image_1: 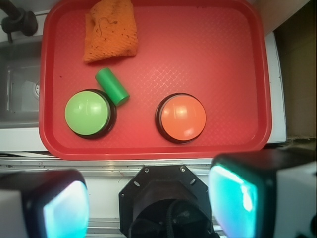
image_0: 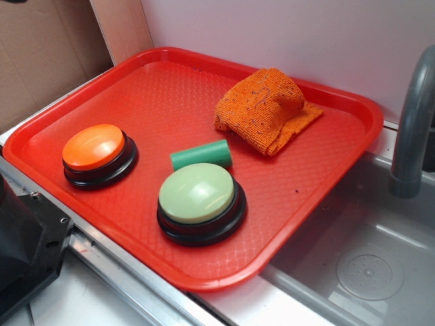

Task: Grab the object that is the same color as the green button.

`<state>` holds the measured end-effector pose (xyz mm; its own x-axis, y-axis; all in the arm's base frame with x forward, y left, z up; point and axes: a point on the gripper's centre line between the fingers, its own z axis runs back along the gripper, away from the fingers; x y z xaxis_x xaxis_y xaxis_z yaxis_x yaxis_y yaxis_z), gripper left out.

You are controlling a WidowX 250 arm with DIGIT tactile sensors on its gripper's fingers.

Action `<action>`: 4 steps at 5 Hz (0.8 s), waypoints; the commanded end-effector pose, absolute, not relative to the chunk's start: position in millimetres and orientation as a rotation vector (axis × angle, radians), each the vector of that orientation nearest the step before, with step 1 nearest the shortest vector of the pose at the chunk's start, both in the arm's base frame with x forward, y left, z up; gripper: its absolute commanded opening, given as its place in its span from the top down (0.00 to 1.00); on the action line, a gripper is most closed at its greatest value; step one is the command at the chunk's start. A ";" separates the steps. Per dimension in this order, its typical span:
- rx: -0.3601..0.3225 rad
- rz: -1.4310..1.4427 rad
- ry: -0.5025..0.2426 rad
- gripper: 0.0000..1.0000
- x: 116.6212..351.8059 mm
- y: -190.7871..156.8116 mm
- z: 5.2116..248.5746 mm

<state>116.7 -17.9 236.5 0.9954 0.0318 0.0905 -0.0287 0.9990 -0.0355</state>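
Green cylinder (image_0: pixel 201 155) (image_1: pixel 112 86) is lying on its side on the red tray (image_0: pixel 163 88) (image_1: pixel 208 54), right beside the green button (image_0: pixel 198 198) (image_1: pixel 88 113); from the wrist view its lower end seems to be touching or almost touching the button's black base. Taking the green button as landmark, the orange button (image_0: pixel 95 151) (image_1: pixel 181 117) is sitting well apart from it on the same tray, along the same near edge, and the crumpled orange cloth (image_0: pixel 265 107) (image_1: pixel 110 29) is resting beyond the cylinder, toward the tray's far side. A grey faucet (image_0: pixel 413 129) (image_1: pixel 17 21) and the sink basin (image_0: pixel 367 258) (image_1: pixel 17 94) are lying off the tray on the cloth's side.

The gripper (image_1: pixel 148 198) is hanging above the bench edge, outside the tray and well apart from the green button, not touching anything. Its jaws are standing spread wide, with two fingers (image_1: pixel 242 198) framing the bottom of the wrist view and nothing between them. A black mount (image_1: pixel 166 206) is showing below in the gap.
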 end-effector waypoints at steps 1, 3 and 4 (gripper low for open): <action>-0.034 0.030 -0.091 0.00 116.7 -17.9 236.5; 0.022 -0.035 -0.100 0.00 171.3 -14.8 199.5; -0.010 -0.014 -0.171 0.00 192.0 -25.1 177.8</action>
<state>188.3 -23.8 169.4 0.9905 -0.0040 0.1376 0.0053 0.9999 -0.0088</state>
